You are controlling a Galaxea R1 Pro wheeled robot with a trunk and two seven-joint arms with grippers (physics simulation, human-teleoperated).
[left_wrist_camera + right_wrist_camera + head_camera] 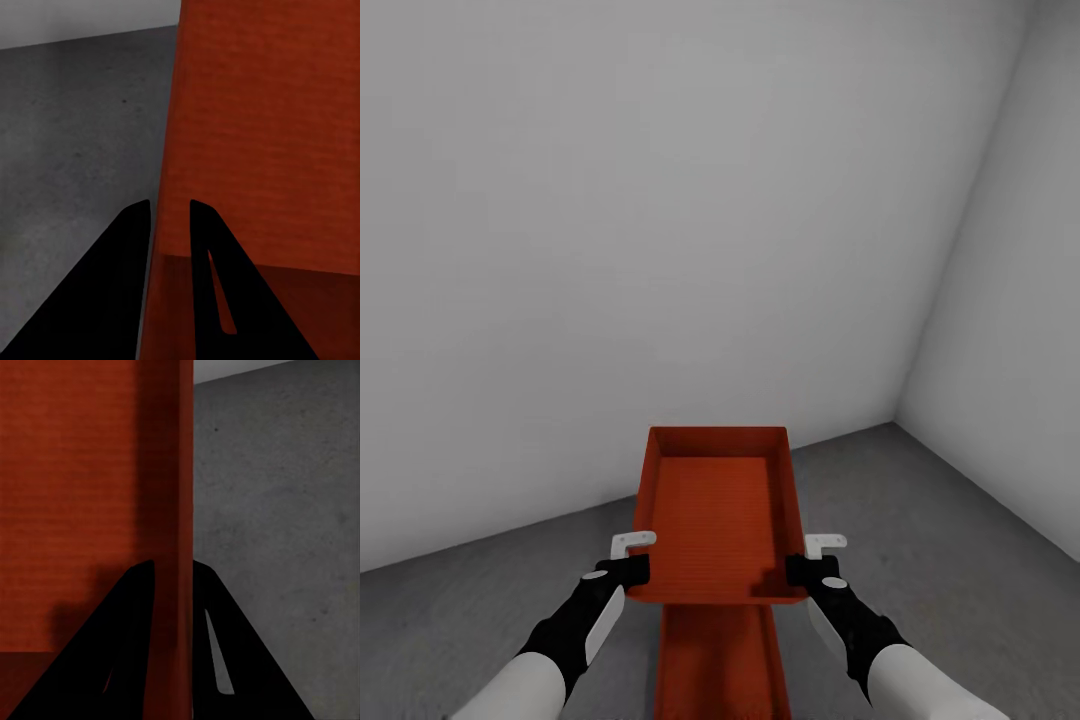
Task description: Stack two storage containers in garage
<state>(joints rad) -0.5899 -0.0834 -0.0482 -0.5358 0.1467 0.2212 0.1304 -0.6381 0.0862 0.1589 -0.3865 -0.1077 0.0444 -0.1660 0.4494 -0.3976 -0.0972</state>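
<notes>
I hold one orange-red storage container (pixel 720 520) level above the floor (pixel 960 560), its ribbed bottom facing up at me. My left gripper (pixel 632 570) is shut on its left wall near the front corner, and my right gripper (pixel 805 572) is shut on its right wall. The left wrist view has my left gripper (pixel 170 204) clamping the container's (pixel 270 135) thin wall, one finger on each side. My right gripper (pixel 174 562) pinches the container's (pixel 75 480) other wall the same way. The second container (pixel 722 660) lies on the concrete directly below, partly hidden by the held one.
This is a bare corner of the garage. A plain white-grey wall (pixel 660 200) stands ahead and another (pixel 1020 300) on the right, meeting beyond the container. Mottled grey concrete (pixel 75 135) spreads on both sides of the containers.
</notes>
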